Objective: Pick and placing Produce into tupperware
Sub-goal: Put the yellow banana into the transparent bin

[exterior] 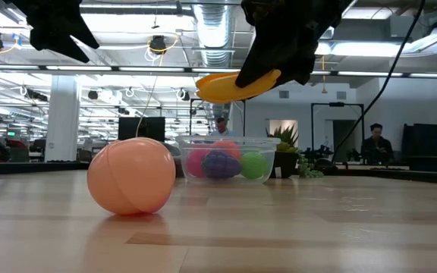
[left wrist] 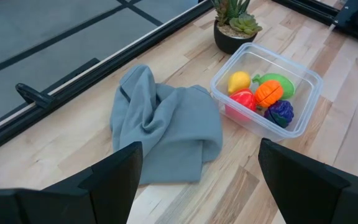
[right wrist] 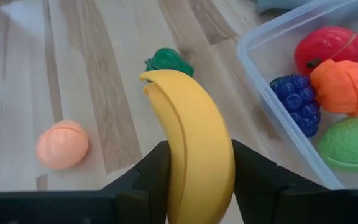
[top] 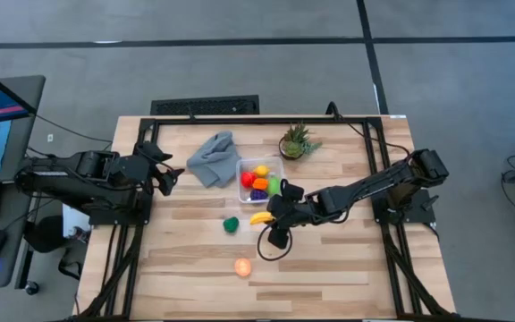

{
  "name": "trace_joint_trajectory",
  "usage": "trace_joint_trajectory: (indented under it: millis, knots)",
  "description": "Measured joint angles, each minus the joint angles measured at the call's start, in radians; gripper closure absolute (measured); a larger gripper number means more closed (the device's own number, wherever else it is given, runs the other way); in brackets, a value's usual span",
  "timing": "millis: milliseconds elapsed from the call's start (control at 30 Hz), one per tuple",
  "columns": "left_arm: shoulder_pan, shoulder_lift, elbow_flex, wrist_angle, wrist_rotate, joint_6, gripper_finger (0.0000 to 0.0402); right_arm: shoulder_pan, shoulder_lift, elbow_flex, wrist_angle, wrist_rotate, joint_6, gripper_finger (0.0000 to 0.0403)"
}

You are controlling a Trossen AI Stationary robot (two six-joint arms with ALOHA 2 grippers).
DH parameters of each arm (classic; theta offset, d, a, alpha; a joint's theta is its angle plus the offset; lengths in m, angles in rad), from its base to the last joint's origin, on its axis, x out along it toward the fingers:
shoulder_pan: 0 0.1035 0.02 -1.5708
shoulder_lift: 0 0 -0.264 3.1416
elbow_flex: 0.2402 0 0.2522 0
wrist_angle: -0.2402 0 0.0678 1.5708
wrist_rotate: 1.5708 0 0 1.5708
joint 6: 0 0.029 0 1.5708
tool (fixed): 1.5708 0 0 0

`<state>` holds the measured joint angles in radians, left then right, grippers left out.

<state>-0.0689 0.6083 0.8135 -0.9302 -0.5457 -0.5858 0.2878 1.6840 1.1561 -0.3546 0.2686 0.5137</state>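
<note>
Right pincer clamped on banana, lifted off counter at frame centre, just below tupperware; left pincer apart, idle at left

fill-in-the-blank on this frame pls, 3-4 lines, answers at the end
1. The right claw is shut on the ____.
2. The banana is held ____ the table, not resting on it.
3. The peach fruit and the dark green piece lie ____ the tupperware.
4. Beside the tupperware lies a grey ____.

Answers: banana; above; outside; cloth
</note>
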Motion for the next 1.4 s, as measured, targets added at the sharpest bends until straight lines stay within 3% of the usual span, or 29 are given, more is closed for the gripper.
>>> trace_joint_trajectory:
  millis: [167, 467, 667, 1067, 1400]
  knots:
    - [0.0, 0.0, 0.0, 0.0, 0.0, 0.0, 0.0093, 0.0, -0.008, 0.0, -0.004, 0.025, 0.0, 0.0214]
    - [0.0, 0.0, 0.0, 0.0, -0.001, 0.0, 0.0093, 0.0, -0.044, 0.0, -0.009, 0.039, -0.026, 0.0235]
    - [0.0, 0.0, 0.0, 0.0, -0.002, 0.0, 0.0093, -0.003, -0.08, 0.0, 0.001, 0.058, -0.038, 0.0216]
    - [0.0, 0.0, 0.0, 0.005, -0.005, -0.009, 0.0093, -0.004, -0.194, 0.0, -0.004, 0.188, -0.079, 0.0231]
    - [0.0, 0.0, 0.0, 0.005, -0.005, -0.012, 0.0093, -0.004, -0.29, 0.0, -0.003, 0.28, -0.115, 0.0205]
